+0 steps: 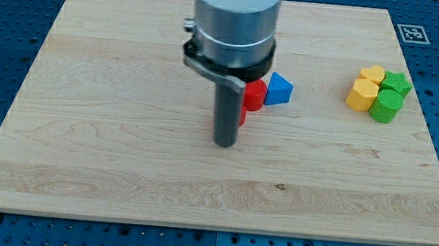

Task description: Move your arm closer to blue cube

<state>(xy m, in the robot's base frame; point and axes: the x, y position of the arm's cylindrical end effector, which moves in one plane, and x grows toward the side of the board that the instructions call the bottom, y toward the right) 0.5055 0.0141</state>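
My tip point(224, 143) rests on the wooden board point(104, 169) near its middle. Just right of the rod and above the tip a red block point(253, 95) shows partly, the rest hidden behind the rod. A blue block point(279, 89), wedge-like in shape, touches the red block's right side. The tip sits below and left of the blue block, about a block's width from the red one.
At the view's right, a tight cluster: a yellow heart-shaped block point(373, 74), a yellow block point(361, 95), a green block point(397, 84) and a green cylinder point(384, 106). A fiducial marker point(412, 32) sits at the board's top right corner.
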